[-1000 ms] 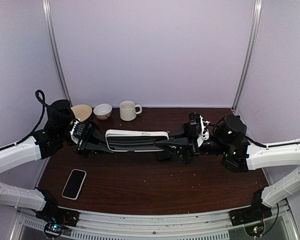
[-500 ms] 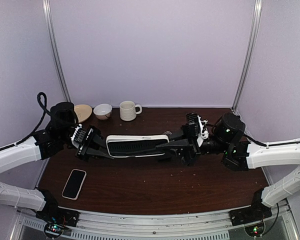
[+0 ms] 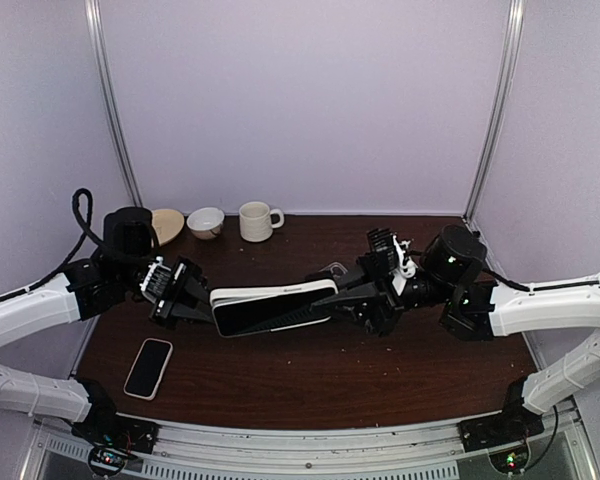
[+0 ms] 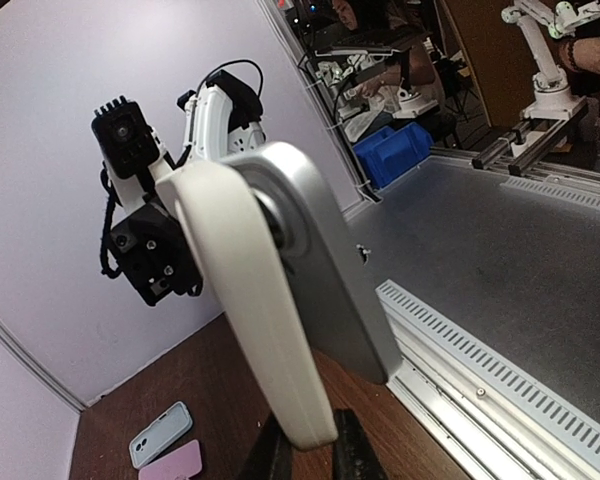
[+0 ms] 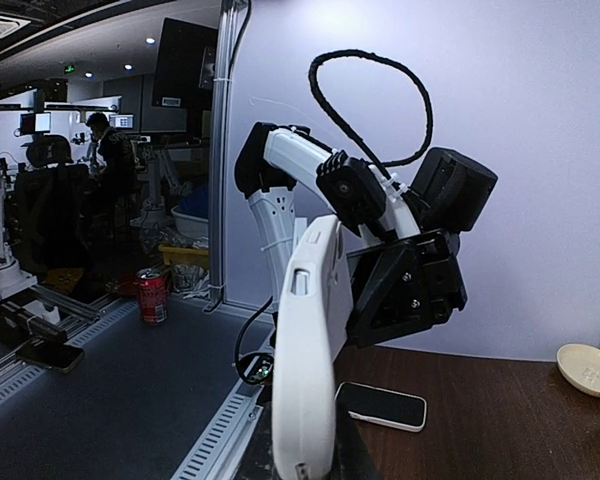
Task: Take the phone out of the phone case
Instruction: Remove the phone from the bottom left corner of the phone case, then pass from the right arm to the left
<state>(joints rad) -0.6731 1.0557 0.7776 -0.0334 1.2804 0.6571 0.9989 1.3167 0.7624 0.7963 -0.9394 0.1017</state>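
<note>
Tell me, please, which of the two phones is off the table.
The white-cased phone, held in the air by the left gripper and right gripper at its ends. The other phone lies flat on the table, untouched.

Top cam sits above and behind the phone case (image 3: pixel 270 305), tilted down and forward. I get the case dead centre at mid-range, with the table (image 3: pixel 380 370) under it. Left wrist cam is right at the case's left end and looks along it. The case fills mid-frame, very close, with the right arm (image 4: pixel 145 230) just past its far end. Right wrist cam mirrors that from the case's right end: case edge-on and close, left arm (image 5: pixel 380 230) beyond it. All three share the case. Top and right wrist also share the loose phone (image 3: pixel 148 367) and the saucer (image 3: pixel 165 225) off the case's left end.
</note>
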